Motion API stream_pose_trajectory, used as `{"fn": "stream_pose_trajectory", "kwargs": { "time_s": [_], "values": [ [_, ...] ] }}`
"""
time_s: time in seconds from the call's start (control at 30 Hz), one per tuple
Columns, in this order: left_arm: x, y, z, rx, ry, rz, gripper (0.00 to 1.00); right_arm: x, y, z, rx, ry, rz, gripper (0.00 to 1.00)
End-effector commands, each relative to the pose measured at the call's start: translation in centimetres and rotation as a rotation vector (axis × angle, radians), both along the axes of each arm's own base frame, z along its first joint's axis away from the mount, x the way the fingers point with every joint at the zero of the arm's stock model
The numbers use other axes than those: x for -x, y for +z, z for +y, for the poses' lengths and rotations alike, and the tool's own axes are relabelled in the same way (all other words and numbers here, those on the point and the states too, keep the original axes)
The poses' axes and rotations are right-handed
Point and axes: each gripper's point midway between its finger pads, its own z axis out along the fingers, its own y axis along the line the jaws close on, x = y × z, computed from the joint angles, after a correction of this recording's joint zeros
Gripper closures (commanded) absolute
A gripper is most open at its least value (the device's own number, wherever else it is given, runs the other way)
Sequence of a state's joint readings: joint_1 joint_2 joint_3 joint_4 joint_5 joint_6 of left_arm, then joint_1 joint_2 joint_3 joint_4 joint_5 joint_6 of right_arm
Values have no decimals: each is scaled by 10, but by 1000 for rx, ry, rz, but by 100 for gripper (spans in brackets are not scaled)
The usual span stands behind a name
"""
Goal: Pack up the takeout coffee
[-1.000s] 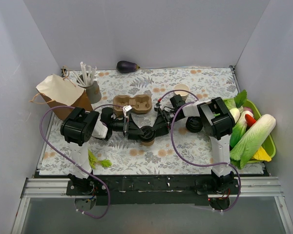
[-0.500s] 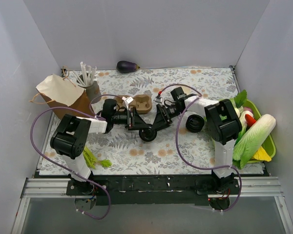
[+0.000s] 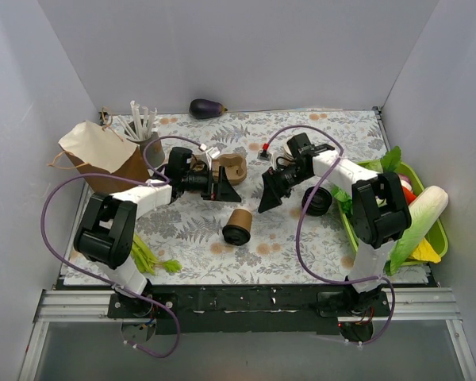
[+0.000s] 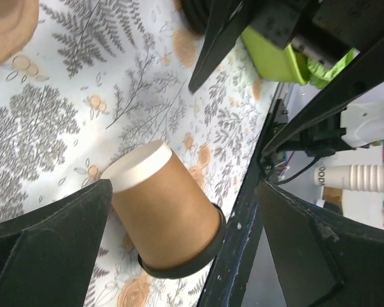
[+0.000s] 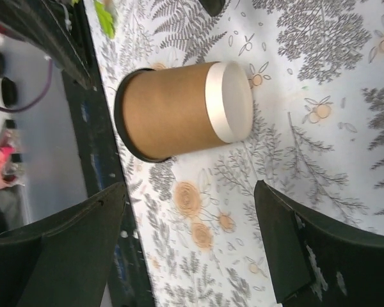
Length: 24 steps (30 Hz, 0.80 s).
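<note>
Both arms have drawn back; on the floral mat [image 3: 317, 238] the takeout coffee [image 3: 238, 226] lies tipped, between the spread-open left gripper [image 3: 224, 186] and right gripper [image 3: 270, 194].

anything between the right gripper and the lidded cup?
Nothing. In the top view, only bare floral mat lies between the right gripper and the tipped-over cup. The right wrist view also shows clear mat around the cup.

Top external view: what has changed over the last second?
Both claws, left and right, let go of the takeout coffee and pulled back apart; it now lies on its side on the table, lid toward the arms. The paper bag and cup carrier stayed put.
</note>
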<state>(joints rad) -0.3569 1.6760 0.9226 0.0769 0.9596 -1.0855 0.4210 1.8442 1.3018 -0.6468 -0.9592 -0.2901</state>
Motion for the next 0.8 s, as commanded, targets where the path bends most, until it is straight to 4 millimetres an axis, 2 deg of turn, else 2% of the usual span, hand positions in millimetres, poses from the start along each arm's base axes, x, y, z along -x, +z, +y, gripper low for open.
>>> {"fn": "stream_pose_trajectory", "kwargs": {
  "time_s": [0.0,0.03,0.07,0.13,0.23,0.33,0.37,0.4,0.47,0.53,0.57,0.6,0.63,0.67,0.7,0.73,0.77],
  "values": [
    [-3,28,25,-85,25,-141,2,-10,25,-10,-27,168,-295,12],
    [-6,31,31,-109,53,-136,2,-8,28,-12,-23,191,-316,12],
    [-9,43,40,-114,88,-163,2,-10,34,-9,-35,227,-377,6],
    [-14,52,51,-135,140,-184,2,-14,41,-5,-31,297,-534,6],
    [-29,69,70,-183,246,-233,2,-1,46,8,-19,378,-687,4],
    [-43,82,88,-198,352,-237,2,25,45,30,-38,504,-865,2],
    [-51,88,98,-203,400,-246,2,39,50,44,-77,570,-949,2],
    [-54,95,103,-191,432,-246,2,45,40,44,-54,609,-984,2],
    [-61,108,115,-173,485,-256,2,53,34,55,-66,688,-1060,2],
    [-62,123,119,-149,507,-271,2,47,31,63,-66,719,-1099,2],
    [-63,127,123,-146,522,-275,2,42,18,68,-48,750,-1094,2],
    [-64,133,126,-142,535,-286,2,39,14,72,-43,765,-1094,2],
    [-60,141,127,-130,546,-296,2,30,19,80,-45,767,-1116,2],
    [-59,145,129,-124,553,-306,2,24,5,86,-25,780,-1095,2],
    [-56,147,129,-121,554,-309,2,22,1,88,-21,806,-1098,2],
    [-53,149,129,-117,553,-312,2,14,6,96,-24,816,-1123,2],
    [-48,154,129,-109,553,-320,2,14,-8,98,-11,855,-1105,2]
  ]
}}
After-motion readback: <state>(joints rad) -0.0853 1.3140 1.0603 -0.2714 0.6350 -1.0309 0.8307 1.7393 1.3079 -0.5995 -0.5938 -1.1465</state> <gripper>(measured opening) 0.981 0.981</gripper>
